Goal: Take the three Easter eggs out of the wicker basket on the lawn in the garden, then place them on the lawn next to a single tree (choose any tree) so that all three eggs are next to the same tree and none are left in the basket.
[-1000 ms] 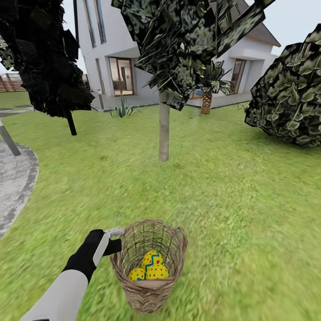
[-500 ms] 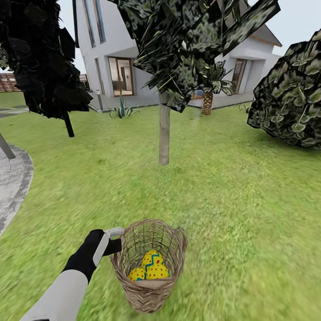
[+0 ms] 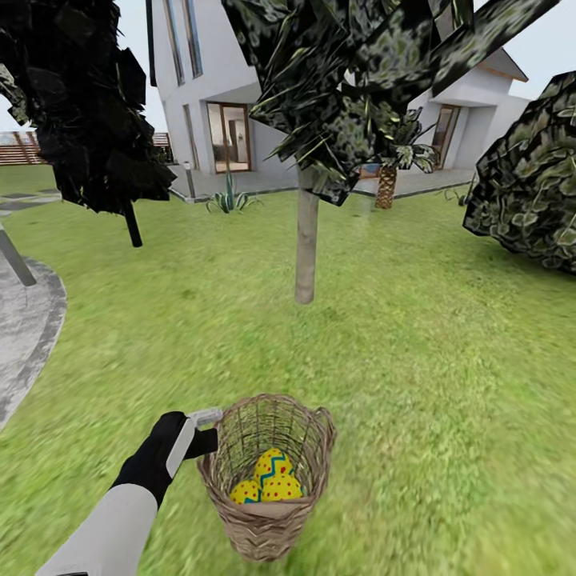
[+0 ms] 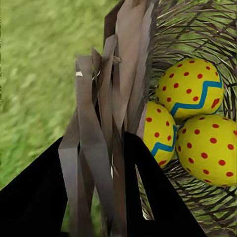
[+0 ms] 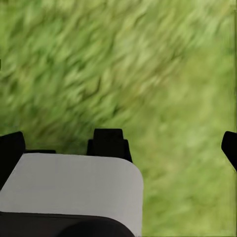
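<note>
clamped onto the rim of the wicker basket [image 3: 268, 480] is the left gripper [image 3: 202, 432], its dark fingers [image 4: 148, 197] seen in the left wrist view closed on either side of the woven wall, so that the basket is held at its left edge beside a loop handle. the basket is seen in the head view low in the middle, over the lawn [image 3: 416, 360]; whether its base touches the grass cannot be told. the three easter eggs [image 3: 270, 480] are gathered in its bottom, yellow with red dots and blue-teal zigzag bands, touching one another; in the left wrist view they are pressed close together against the inner weave [image 4: 192, 123]. the tree [image 3: 306, 240] with the pale trunk is stood well beyond the basket, slightly to its right, its dark blocky canopy spread across the top of the head view. a thin black-trunked dark tree [image 3: 132, 224] is placed farther left, a large round bush [image 3: 528, 192] at the right edge, and a grey paved path [image 3: 28, 336] curves along the left. a white house [image 3: 232, 88] is seen behind. the right gripper [image 5: 170, 143] is shown in the right wrist view over bare grass, its dark fingertips set wide apart with nothing between them.
</note>
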Motion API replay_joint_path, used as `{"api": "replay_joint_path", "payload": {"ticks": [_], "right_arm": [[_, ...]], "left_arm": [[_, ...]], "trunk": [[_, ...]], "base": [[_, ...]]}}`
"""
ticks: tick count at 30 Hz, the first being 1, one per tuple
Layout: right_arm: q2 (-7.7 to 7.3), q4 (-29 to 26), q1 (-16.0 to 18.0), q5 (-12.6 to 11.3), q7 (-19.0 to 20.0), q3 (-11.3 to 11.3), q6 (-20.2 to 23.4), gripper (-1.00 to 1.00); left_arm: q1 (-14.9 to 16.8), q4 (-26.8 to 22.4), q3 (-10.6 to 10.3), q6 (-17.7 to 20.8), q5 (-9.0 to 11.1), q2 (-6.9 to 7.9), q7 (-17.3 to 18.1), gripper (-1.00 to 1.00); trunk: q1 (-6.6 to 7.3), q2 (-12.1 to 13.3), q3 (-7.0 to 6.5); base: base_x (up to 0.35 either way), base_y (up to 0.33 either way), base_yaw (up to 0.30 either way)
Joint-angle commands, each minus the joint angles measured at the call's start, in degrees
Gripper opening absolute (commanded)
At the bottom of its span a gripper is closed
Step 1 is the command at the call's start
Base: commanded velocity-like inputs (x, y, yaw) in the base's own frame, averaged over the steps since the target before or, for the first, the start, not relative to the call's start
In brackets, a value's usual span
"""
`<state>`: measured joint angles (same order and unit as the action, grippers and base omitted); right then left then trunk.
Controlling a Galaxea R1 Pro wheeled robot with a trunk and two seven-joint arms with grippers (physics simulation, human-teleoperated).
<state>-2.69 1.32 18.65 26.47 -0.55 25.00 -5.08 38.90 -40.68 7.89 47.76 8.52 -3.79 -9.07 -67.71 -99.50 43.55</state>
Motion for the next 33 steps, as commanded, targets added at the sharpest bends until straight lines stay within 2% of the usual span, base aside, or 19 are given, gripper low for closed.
{"api": "replay_joint_path", "payload": {"ticks": [1, 6, 33], "right_arm": [[0.09, 0.04, 0.03, 0.24, -0.06, 0.56, -0.24, 1.00], [0.09, 0.06, 0.03, -0.21, -0.06, 0.66, -0.10, 1.00], [0.16, 0.22, 0.04, 0.51, 0.12, 0.58, -0.19, 1.00]], "left_arm": [[0.04, -0.09, 0.21, 0.14, 1.15, -0.01, -0.51, -1.00], [0.04, -0.09, 0.24, 0.14, 1.15, 0.06, -0.51, -1.00], [0.04, -0.01, 0.30, 0.14, 1.15, 0.10, -0.42, -1.00]], "trunk": [[-0.03, -0.02, 0.05], [-0.03, -0.02, 0.05], [-0.03, -0.02, 0.05]], "base": [[0.318, 0.000, 0.000], [0.318, 0.000, 0.000], [0.318, 0.000, 0.000]]}}
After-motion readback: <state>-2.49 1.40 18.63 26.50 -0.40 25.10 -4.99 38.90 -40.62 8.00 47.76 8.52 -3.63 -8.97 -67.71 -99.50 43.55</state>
